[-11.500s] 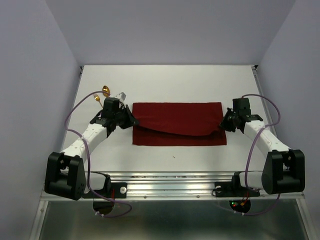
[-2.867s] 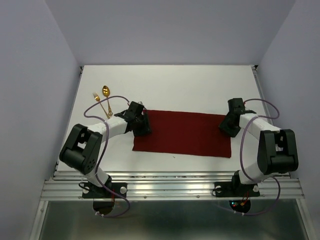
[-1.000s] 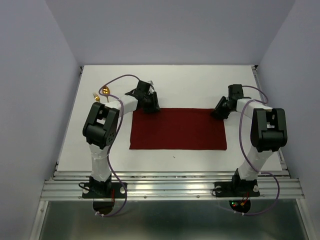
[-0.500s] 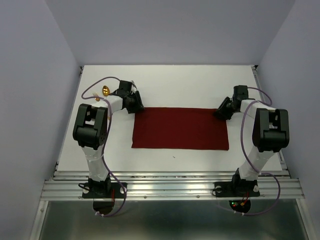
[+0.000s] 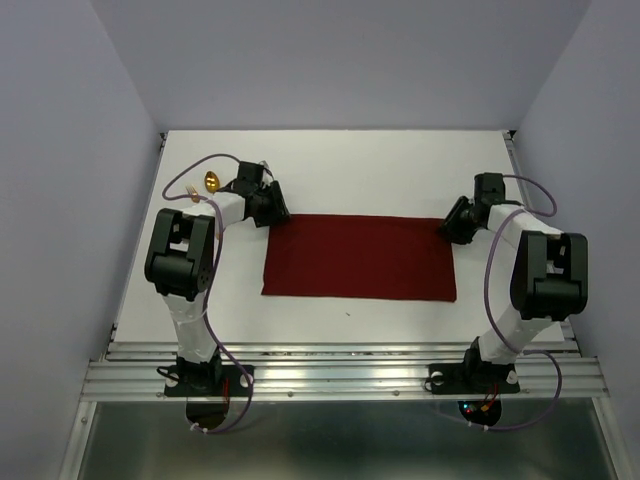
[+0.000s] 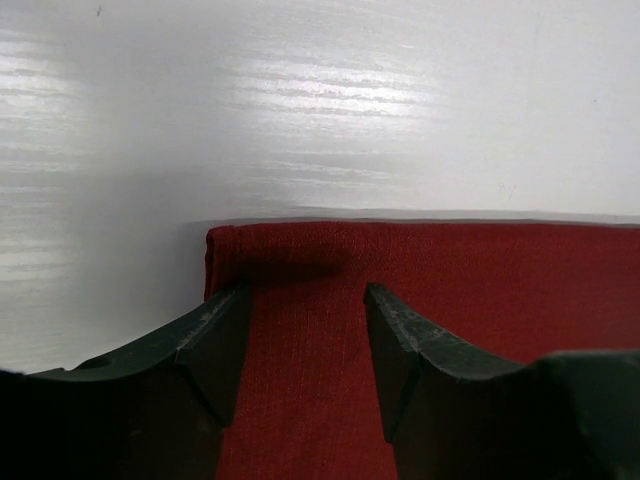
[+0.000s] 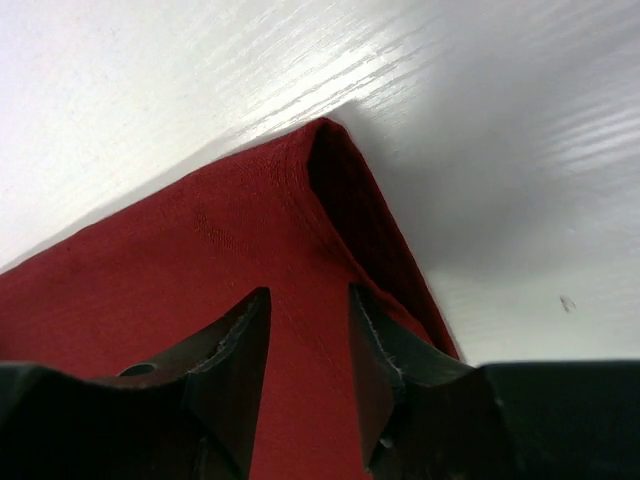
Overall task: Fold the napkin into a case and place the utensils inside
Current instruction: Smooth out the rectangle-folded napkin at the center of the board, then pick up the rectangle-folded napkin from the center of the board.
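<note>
Two arms are hanging over the far corners of a folded maroon napkin (image 5: 360, 258).
The gold spoon (image 5: 211, 181) is peeking out just left of the left gripper (image 6: 305, 300), its handle hidden from me, and I can make out just the tines of the fork. Both arms are stretching forward with wrists low. Each claw is standing open, the right gripper (image 7: 308, 295) less widely, with a corner of the cloth lying flat and doubled right beneath its fingertips, nothing pinched.

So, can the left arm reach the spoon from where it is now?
Probably yes. The spoon lies uncovered close beside the left claw, which is open and holds nothing, so the way looks free.
</note>
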`<action>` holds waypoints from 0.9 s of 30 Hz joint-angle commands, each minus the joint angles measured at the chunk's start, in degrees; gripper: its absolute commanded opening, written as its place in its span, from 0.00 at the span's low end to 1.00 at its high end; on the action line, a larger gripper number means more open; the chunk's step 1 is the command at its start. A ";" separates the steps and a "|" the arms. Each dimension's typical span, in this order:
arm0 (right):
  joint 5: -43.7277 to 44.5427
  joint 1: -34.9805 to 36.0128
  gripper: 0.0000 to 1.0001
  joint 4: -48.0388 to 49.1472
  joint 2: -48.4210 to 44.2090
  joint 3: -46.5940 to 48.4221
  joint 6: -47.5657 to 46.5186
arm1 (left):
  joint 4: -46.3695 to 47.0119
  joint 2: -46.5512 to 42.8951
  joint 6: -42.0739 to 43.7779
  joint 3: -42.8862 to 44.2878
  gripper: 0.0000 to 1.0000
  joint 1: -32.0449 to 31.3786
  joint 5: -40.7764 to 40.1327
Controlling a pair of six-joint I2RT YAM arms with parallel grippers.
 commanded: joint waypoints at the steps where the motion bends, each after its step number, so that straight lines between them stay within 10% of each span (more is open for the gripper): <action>1: 6.00 -0.46 0.45 -2.21 -5.23 -1.92 -1.90 | -2.69 -4.89 1.36 -0.55 0.61 -0.48 -2.05; 10: 10.49 -0.46 0.62 -5.38 -11.58 -6.85 -3.40 | -7.09 -10.17 2.69 2.45 0.61 -2.06 -4.68; 27: 11.98 0.25 0.57 -5.20 -9.03 -10.37 -4.64 | -11.14 -13.69 -0.47 -7.56 0.64 -1.01 -9.44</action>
